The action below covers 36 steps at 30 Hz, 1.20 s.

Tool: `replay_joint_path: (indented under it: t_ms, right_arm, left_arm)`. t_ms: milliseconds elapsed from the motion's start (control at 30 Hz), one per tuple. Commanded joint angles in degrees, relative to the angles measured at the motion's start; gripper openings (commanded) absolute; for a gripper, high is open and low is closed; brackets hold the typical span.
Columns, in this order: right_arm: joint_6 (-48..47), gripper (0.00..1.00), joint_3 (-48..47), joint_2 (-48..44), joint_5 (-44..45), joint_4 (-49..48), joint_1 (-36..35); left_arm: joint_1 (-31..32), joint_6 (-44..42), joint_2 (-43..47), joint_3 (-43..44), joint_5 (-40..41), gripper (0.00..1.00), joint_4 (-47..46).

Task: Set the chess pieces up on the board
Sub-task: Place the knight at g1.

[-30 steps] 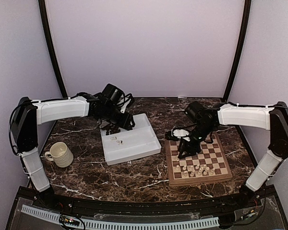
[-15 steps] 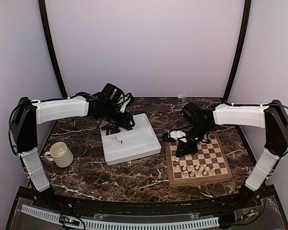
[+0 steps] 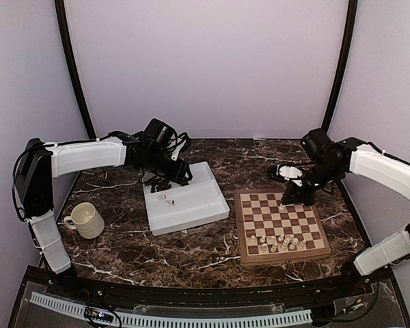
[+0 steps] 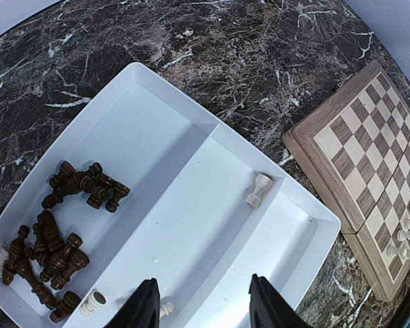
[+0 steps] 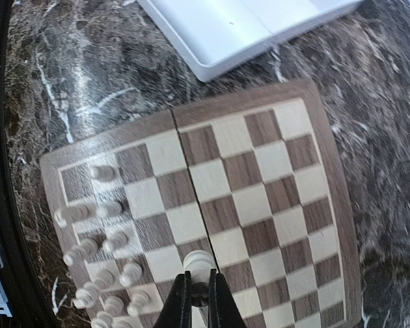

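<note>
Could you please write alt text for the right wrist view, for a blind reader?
The right gripper, shut on a cream-white chess piece, hangs over the checked wooden board. More cream-white pieces cluster at the board's lower left, and a corner of the white tray shows at the top.

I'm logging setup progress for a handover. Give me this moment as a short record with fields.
left gripper: open, over the tray, empty
right gripper: shut on a cream piece over the board
board: cream pieces grouped along one edge, no dark ones
tray: dark pieces heaped in one compartment, few cream ones loose
mug: upright, left of the tray
</note>
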<state>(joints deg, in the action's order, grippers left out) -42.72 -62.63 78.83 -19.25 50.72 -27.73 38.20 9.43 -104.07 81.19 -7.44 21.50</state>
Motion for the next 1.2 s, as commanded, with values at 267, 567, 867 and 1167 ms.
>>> replay_joint_path:
  t_ms: [267,567,867,1167]
  right_arm:
    - [-10.4,0.0,17.0,-16.2,6.6,10.3,12.3]
    - [-12.6,0.0,20.4,-18.7,6.8,14.0,12.4]
    - [-13.2,0.0,22.7,-19.1,4.3,11.8,12.4]
    - [-12.1,0.02,23.6,-18.0,4.7,8.5,12.4]
  left_arm:
    - [0.1,-1.1,2.7,1.3,0.2,0.47,1.1]
    - [0.2,-1.1,2.4,1.3,-0.4,0.47,1.2]
    - [0.2,-1.1,2.1,1.5,-1.0,0.47,1.4]
    - [0.1,-1.1,1.7,1.7,-1.6,0.47,1.6]
